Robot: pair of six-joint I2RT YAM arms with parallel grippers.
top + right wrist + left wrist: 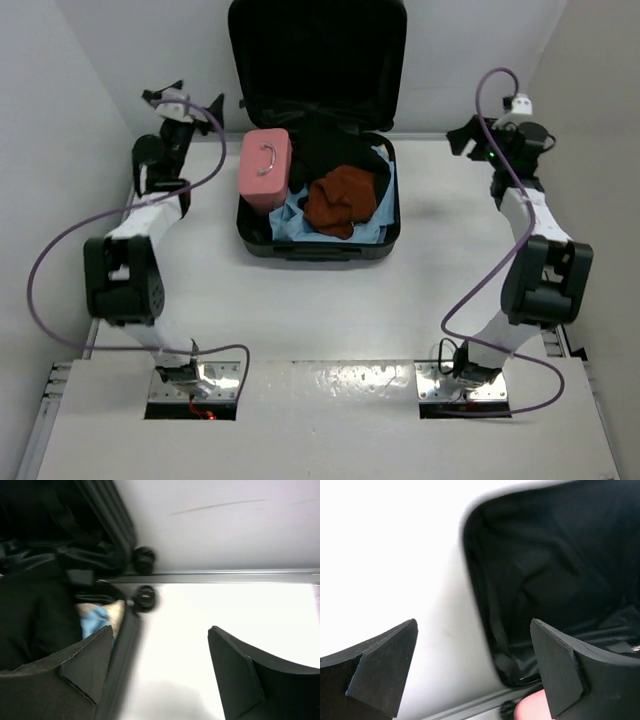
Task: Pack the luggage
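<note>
Black luggage (318,60) open at upper centre of the overhead frame, lid upright. Inside: pink case (265,168), rust garment (342,198), blue cloth (300,222). Left gripper (188,98) upper left, wide, empty. Right gripper (466,137) upper right, wide, empty. White desk (320,310) beneath.

Luggage (318,60), upper centre: black shell, black lining.
Wheels (145,597): black.
Case (265,170), centre left: plain pink.
Garment (340,200), centre: rust brown.
Cloth (300,222), centre: light blue.
Table (320,310): white.
Cables (58,242), left and right: purple.
Arms (125,280): black and white.
</note>
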